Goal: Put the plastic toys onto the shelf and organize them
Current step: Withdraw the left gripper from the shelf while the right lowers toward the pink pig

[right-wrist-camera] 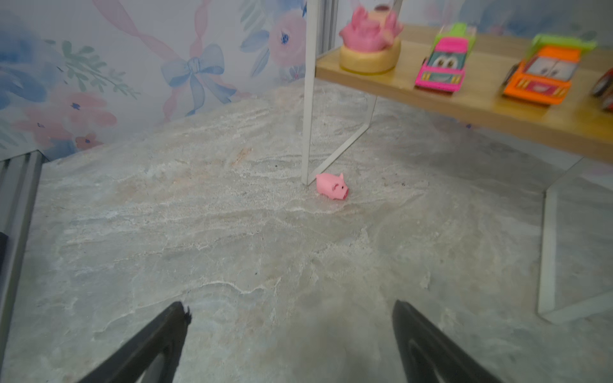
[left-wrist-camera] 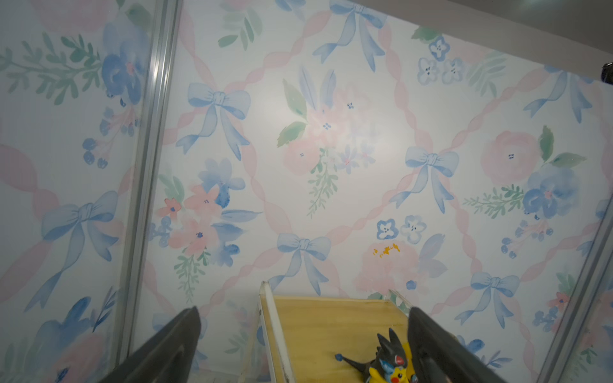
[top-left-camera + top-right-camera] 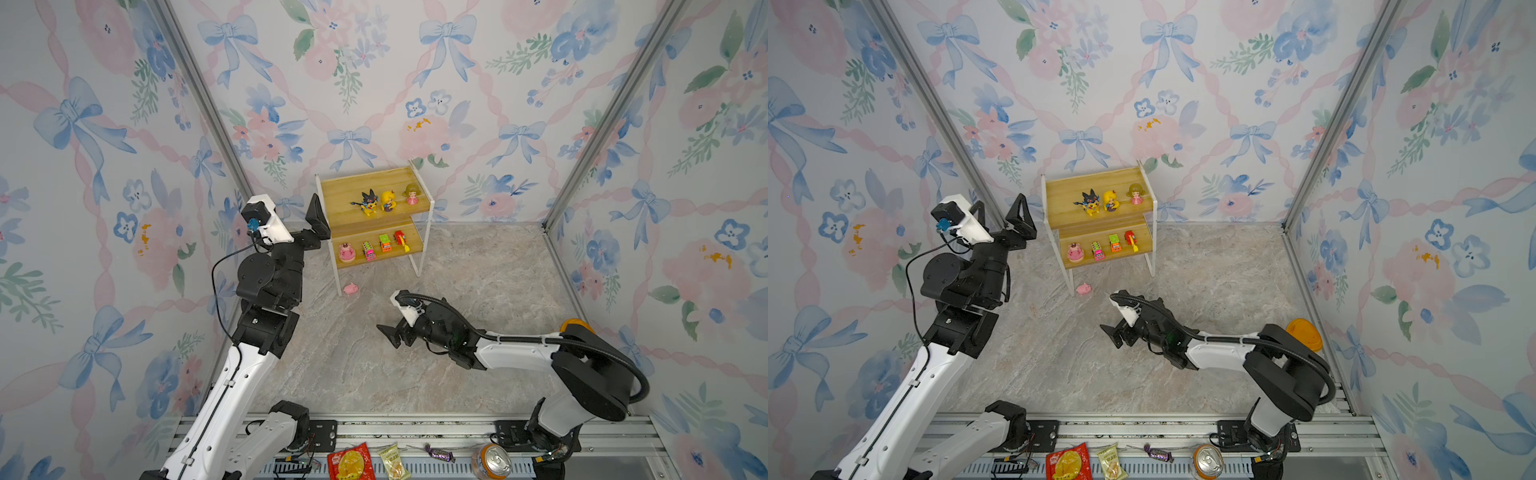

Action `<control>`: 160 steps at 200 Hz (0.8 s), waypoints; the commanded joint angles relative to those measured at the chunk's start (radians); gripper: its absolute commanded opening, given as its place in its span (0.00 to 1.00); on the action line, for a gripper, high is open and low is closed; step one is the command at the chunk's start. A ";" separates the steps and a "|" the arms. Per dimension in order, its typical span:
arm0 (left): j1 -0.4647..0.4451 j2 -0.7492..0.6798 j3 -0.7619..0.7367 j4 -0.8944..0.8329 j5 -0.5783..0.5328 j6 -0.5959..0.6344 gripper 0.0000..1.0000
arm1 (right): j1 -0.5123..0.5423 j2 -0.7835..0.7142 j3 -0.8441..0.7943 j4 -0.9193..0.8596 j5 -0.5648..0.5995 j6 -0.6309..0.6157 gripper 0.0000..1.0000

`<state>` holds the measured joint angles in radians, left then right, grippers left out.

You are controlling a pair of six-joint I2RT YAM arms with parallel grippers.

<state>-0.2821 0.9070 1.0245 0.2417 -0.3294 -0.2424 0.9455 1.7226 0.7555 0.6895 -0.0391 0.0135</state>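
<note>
A small two-tier shelf (image 3: 343, 199) with yellowish wooden boards and a thin white metal frame stands against the far wall, a little left of centre. Eight small plastic toys are in sight, seven on the shelf and one off it. The top board holds three upright figures in a left-to-right row, facing the near side: a black-and-yellow figure (image 3: 368, 202), a yellow-haired figure (image 3: 388, 201) and a pink-dress doll (image 3: 411, 194). The lower board holds four toys: a round pink figure (image 3: 346, 252) at the left, then three cars, namely a pink car (image 3: 368, 251), a green-and-orange car (image 3: 385, 242) and a red car (image 3: 401, 240). Each car's long axis runs roughly near to far, nose toward the near edge. The one pink pig (image 3: 351, 289) lies on the grey stone-patterned floor (image 3: 478, 291), just beside the shelf's near left leg; its long axis runs roughly left to right, snout toward the right. The left gripper (image 3: 998, 208) is raised just left of the top board, jaws spread wide and empty. The right gripper (image 3: 388, 334) sits low over the floor, near and right of the pig and apart from it, jaws also wide and empty. On the near rail lie two foil snack packets, a red one (image 3: 350, 461) and a pale green one (image 3: 394, 460), one purple wrapped candy (image 3: 439, 453) and one metal can (image 3: 491, 461).
</note>
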 commanded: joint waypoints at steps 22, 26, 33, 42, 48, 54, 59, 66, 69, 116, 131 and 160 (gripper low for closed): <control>0.056 -0.069 -0.143 -0.249 0.001 -0.161 0.98 | -0.017 0.291 0.169 0.213 -0.055 -0.020 0.98; 0.063 -0.070 -0.150 -0.258 0.005 -0.167 0.98 | -0.021 0.302 0.178 0.221 -0.064 -0.021 0.98; 0.075 -0.066 -0.160 -0.272 0.019 -0.173 0.98 | -0.028 0.324 0.196 0.234 -0.071 -0.020 0.98; 0.092 -0.056 -0.168 -0.288 0.035 -0.183 0.98 | -0.043 0.348 0.225 0.232 -0.086 -0.010 0.98; 0.106 -0.048 -0.175 -0.296 0.053 -0.191 0.98 | -0.056 0.364 0.250 0.217 -0.103 -0.001 0.98; 0.122 -0.043 -0.185 -0.297 0.079 -0.197 0.98 | -0.066 0.379 0.275 0.199 -0.118 0.009 0.98; 0.133 -0.040 -0.195 -0.297 0.098 -0.205 0.98 | -0.074 0.393 0.298 0.186 -0.131 0.014 0.98; 0.150 -0.037 -0.205 -0.297 0.121 -0.221 0.98 | -0.081 0.411 0.320 0.171 -0.142 0.018 0.98; 0.156 -0.034 -0.210 -0.297 0.132 -0.228 0.98 | -0.083 0.417 0.331 0.165 -0.144 0.017 0.98; 0.243 -0.012 -0.227 -0.318 0.300 -0.245 0.98 | -0.100 0.504 0.512 -0.026 -0.165 0.029 0.96; 0.273 -0.016 -0.228 -0.329 0.341 -0.236 0.98 | -0.102 0.524 0.571 -0.105 -0.174 0.033 0.94; 0.296 -0.019 -0.236 -0.346 0.372 -0.229 0.98 | -0.102 0.540 0.628 -0.188 -0.155 0.035 0.91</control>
<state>0.0036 0.8997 0.8017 -0.0776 -0.0242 -0.4690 0.8459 2.2433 1.3350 0.6155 -0.1879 0.0341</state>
